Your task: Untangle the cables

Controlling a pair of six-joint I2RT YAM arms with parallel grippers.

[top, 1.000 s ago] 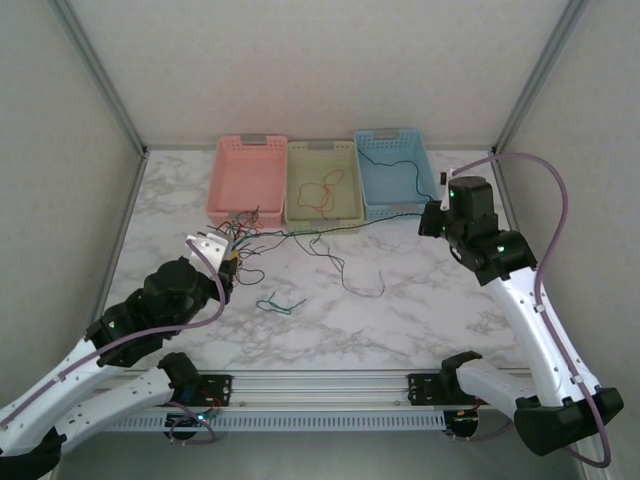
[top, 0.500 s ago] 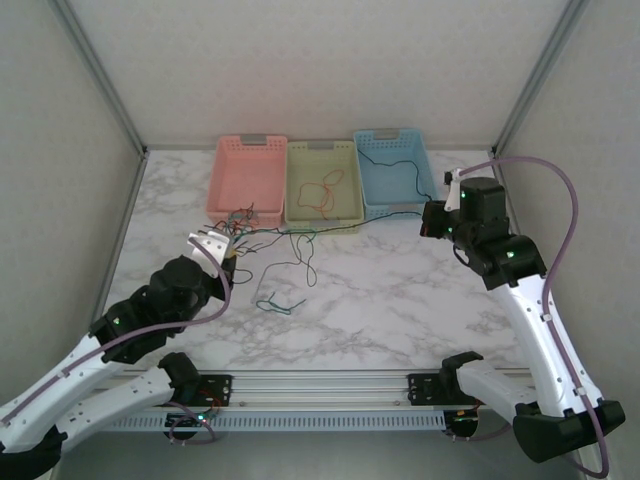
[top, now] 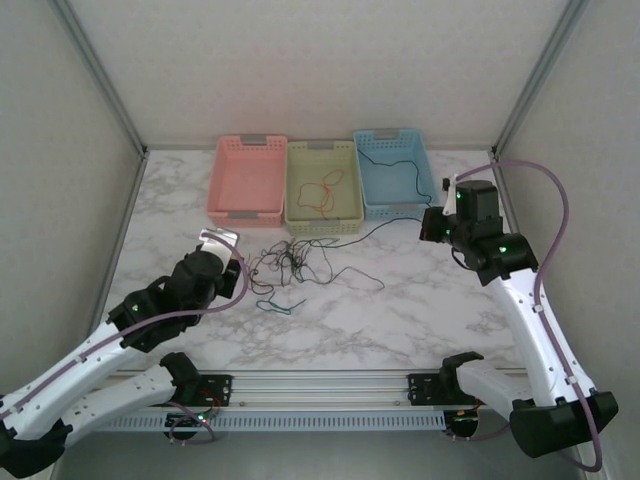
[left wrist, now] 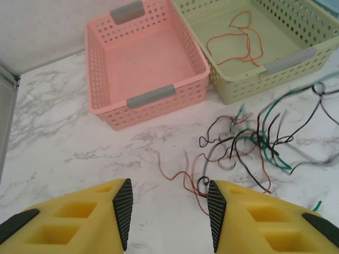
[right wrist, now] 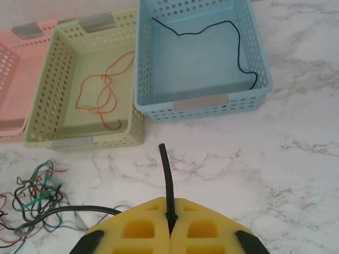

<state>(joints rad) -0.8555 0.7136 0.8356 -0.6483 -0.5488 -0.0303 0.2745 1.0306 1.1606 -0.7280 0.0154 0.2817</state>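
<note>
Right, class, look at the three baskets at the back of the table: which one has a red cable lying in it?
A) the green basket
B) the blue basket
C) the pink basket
A: the red cable lies looped on the floor of the green basket, the middle one. The blue basket holds a black cable, and the pink basket has no cable in it.

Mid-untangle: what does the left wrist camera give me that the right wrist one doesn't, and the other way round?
Left wrist adds: the open left hand facing the tangle, and the pink basket with its empty inside. Right wrist adds: the right hand shut on a black cable, and the blue basket holding a second black cable. Shared: the green basket with its orange cable, and the tangle.
</note>
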